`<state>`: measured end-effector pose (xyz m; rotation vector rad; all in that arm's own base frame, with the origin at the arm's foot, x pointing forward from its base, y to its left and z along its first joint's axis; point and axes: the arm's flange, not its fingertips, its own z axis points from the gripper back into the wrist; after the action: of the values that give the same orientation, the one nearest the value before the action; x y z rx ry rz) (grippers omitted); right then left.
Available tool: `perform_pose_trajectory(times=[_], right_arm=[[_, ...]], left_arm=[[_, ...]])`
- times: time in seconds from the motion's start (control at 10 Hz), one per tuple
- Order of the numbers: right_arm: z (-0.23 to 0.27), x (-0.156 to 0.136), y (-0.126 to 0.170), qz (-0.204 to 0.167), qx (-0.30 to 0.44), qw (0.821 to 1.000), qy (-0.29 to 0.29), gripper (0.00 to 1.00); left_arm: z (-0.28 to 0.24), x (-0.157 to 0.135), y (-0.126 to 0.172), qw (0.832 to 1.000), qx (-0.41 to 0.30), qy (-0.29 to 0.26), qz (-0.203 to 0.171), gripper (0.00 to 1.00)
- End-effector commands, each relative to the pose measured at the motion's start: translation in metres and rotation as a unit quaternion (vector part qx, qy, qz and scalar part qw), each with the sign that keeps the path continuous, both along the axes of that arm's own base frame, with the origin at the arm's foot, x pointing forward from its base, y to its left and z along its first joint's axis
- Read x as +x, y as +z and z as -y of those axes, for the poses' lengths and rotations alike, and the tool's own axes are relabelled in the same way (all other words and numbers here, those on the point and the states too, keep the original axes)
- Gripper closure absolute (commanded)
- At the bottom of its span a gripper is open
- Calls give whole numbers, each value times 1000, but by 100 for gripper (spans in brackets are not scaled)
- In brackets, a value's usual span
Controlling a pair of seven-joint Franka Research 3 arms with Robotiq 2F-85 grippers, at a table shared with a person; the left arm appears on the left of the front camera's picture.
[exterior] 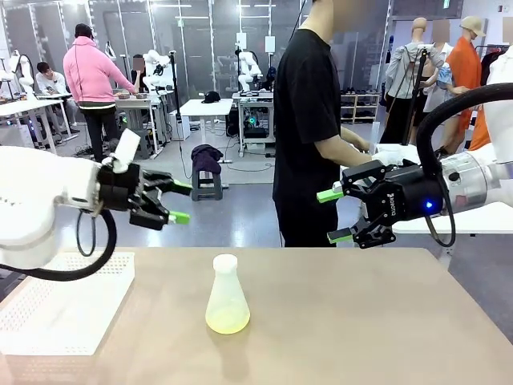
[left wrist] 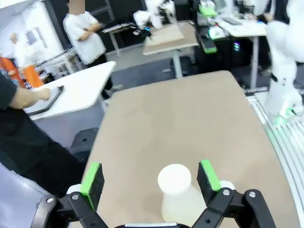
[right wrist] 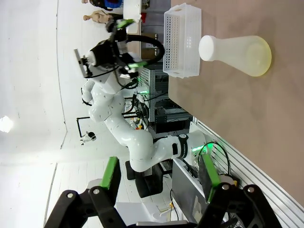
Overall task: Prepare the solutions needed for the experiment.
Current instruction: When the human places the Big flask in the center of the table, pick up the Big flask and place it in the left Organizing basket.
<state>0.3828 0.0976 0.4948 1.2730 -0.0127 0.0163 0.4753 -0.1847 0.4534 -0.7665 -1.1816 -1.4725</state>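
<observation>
Item one, nearest you: a white plastic basket [exterior: 64, 313], rectangular, with perforated walls and floor, at the left edge of the table [exterior: 369, 321], whose top is matte beige. Item two: a conical flask [exterior: 227, 289] of frosted translucent material with a wide base, a narrow neck and a white cap. It stands upright about midway between the table's left and right edges and well back from the far edge. You can see no label or graduation on it. The solutions [exterior: 228, 322] are a shallow pale yellow-green liquid tinting its base. Item three: the left gripper [exterior: 181, 203], black with green pads, hangs above the table, up and left of the flask. Its jaws are spread wide and grip nothing. Item four: the right gripper [exterior: 333, 216], at like height on the other side, has its jaws parted wide and likewise empty, and you can make out white ROBOTIQ lettering on its black body. Item five, beyond the far edge: a person [exterior: 309, 120] in a plain black T-shirt, standing side-on.
</observation>
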Motion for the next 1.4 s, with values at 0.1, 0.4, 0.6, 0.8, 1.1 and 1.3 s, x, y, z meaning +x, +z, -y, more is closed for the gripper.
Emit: perform_pose_trajectory(times=[0.1,0.4,0.6,0.8,1.1,1.3], right_arm=[[-2,-1,0,0,5,1000,-2,16],[-2,-1,0,0,5,1000,-2,16],[-2,-1,0,0,5,1000,-2,16],[-2,-1,0,0,5,1000,-2,16],[-2,-1,0,0,5,1000,-2,16],[-2,-1,0,0,5,1000,-2,16]], left_arm=[[25,32,-17,997,-13,-80,-1,0],[36,36,-46,991,-32,-129,-12,0],[32,35,-47,992,-31,-123,-26,0],[37,30,-54,991,-38,-124,-26,0],[38,14,-58,989,-85,-77,-93,0],[34,16,-71,990,-69,-74,-98,0]])
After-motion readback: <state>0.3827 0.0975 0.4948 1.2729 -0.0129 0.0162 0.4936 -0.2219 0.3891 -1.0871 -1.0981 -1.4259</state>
